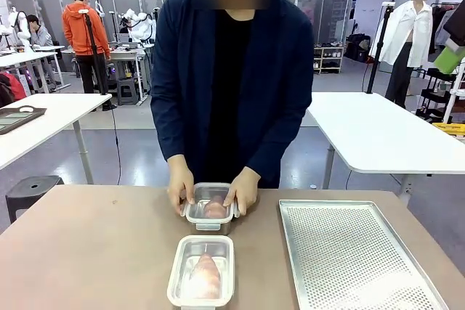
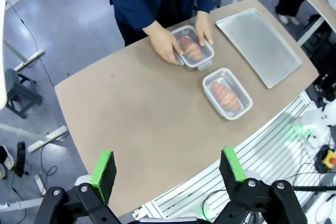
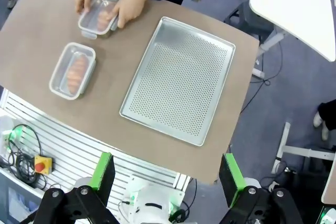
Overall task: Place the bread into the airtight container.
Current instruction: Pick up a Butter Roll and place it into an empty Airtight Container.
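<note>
Two wrist views look down from high above table; left gripper (image 2: 168, 174) and right gripper (image 3: 167, 177) both spread wide, grasping nothing. Brown table (image 1: 87, 252), perforated tray (image 1: 356, 259) bare. Person's hands (image 1: 243, 188) press lid on far container (image 1: 211, 212); bread (image 1: 205, 275) inside near lidded container (image 1: 202, 270).

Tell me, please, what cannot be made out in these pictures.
- Whether the far container is latched: the person's hands cover its sides in the front view.
- The near container: its near end is cut off by the front view's bottom edge.
- The bread inside: blurred by the translucent lid, left wrist view.
</note>
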Action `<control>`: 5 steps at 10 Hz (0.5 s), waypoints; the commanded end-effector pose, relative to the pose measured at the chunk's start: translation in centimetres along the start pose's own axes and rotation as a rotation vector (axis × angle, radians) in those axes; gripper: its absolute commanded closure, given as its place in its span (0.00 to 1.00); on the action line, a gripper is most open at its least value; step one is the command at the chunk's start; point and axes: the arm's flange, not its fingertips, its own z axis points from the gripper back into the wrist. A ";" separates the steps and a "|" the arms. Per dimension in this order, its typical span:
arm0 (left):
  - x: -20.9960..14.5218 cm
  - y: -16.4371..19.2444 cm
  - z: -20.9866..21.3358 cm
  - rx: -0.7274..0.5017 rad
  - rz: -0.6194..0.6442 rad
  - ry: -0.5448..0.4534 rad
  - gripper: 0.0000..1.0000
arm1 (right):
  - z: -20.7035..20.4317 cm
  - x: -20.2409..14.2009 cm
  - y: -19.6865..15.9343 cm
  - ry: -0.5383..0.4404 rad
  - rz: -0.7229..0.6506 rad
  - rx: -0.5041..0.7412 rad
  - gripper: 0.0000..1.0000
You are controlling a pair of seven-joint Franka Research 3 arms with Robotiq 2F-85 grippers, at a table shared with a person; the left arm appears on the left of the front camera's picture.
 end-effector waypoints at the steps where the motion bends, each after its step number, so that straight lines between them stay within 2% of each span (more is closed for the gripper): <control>1: 0.1 -0.1 0.0 -0.021 -0.017 -0.004 0.00 | 0.1 0.3 -0.1 -0.007 0.000 0.007 0.00; 5: 0.1 -0.1 0.0 -0.021 -0.017 -0.004 0.00 | 0.1 0.3 -0.1 -0.007 0.000 0.007 0.00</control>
